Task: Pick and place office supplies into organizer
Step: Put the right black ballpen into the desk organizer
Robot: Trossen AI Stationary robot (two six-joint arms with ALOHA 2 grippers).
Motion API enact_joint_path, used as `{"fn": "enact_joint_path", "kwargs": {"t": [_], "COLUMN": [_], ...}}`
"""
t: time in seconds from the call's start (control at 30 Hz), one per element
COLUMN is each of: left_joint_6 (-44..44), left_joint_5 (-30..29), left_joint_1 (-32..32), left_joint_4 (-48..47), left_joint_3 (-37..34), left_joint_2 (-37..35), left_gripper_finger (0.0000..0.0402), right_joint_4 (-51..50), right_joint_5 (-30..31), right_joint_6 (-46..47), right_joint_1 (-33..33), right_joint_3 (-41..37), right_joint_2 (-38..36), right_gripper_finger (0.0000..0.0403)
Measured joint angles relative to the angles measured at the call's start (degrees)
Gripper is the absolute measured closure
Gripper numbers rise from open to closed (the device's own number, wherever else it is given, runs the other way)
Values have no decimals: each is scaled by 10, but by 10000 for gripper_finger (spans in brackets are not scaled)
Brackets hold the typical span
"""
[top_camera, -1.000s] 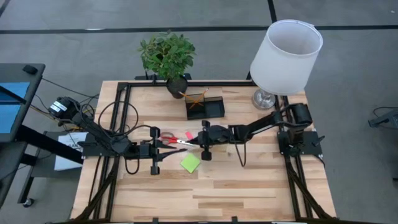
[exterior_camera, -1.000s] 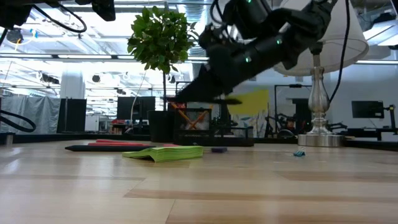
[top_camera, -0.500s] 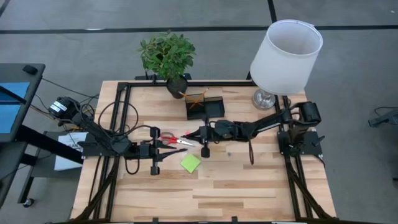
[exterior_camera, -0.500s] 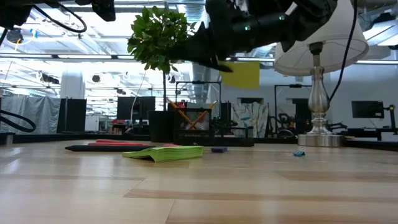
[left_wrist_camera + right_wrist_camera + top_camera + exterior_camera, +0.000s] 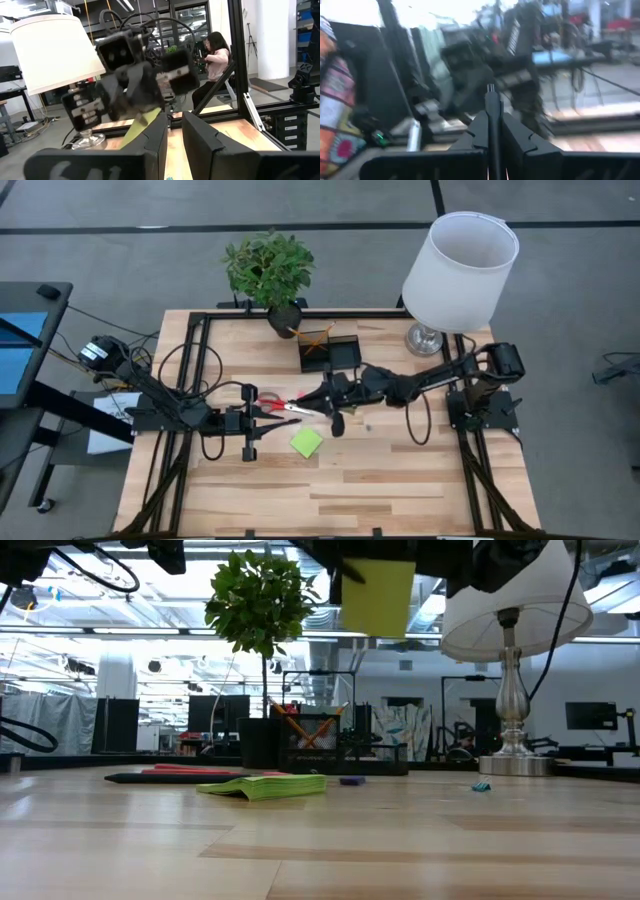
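My right gripper (image 5: 323, 394) hangs over the middle of the table, shut on a lime-green sticky-note pad (image 5: 378, 595) that is high above the wood. A second green pad (image 5: 306, 442) lies flat on the table. Red-handled scissors (image 5: 277, 404) lie just ahead of my left gripper (image 5: 262, 414), whose fingers show a narrow gap with nothing in it (image 5: 174, 142). The dark organizer (image 5: 331, 351) stands at the far middle with orange pencils in it (image 5: 298, 726). Small purple (image 5: 352, 780) and blue (image 5: 482, 786) pieces lie on the wood. My right gripper pinches the pad between its two fingers at the pad's upper edge (image 5: 352, 568). The fingers lie about level and point toward the table's left. The pad hangs upright below them, clear of the table, and shows edge-on between the fingers in the right wrist view (image 5: 490, 102).
A potted plant (image 5: 268, 268) stands at the far edge left of the organizer. A lamp with a white shade (image 5: 460, 265) stands at the far right. Black frame rails (image 5: 200, 360) run along the table's sides. Bare wood lies toward the near edge.
My right gripper has risen from just above the table and tipped from slanting down to about level, rolling a little. The green pad has gone up with it, well clear of the table, and now hangs upright.
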Motion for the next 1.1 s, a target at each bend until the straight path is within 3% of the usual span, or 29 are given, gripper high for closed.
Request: {"fn": "enact_joint_path", "kwargs": {"t": [0.17, 0.3, 0.43, 0.57, 0.7, 0.87, 0.93, 1.1], "left_joint_6": [-3, -8, -9, -9, -9, -9, -12, -13], "left_joint_5": [0, 0, 0, 0, 0, 0, 1, 8], "left_joint_1": [0, 0, 0, 0, -1, -1, -1, 0], "left_joint_4": [0, 0, 0, 0, 0, 0, 1, 1], "left_joint_3": [0, 0, 0, 0, 0, 0, 0, 0], "left_joint_2": [0, 0, 0, 0, 0, 0, 0, 0], "left_gripper_finger": [350, 350, 350, 350, 350, 350, 350, 350], "right_joint_4": [-1, -36, 8, -68, -38, -105, -64, -83], "right_joint_5": [6, 57, 31, 60, 55, 85, 73, 46], "right_joint_6": [-22, -31, -22, -56, -32, -67, -63, -85], "right_joint_1": [10, 10, 23, 22, 23, 24, 18, 6], "right_joint_3": [0, 0, 1, -2, 2, -3, 2, -2], "right_joint_2": [0, 0, 1, -19, -28, -45, -39, -31], "right_gripper_finger": [392, 392, 392, 392, 392, 392, 392, 392]}}
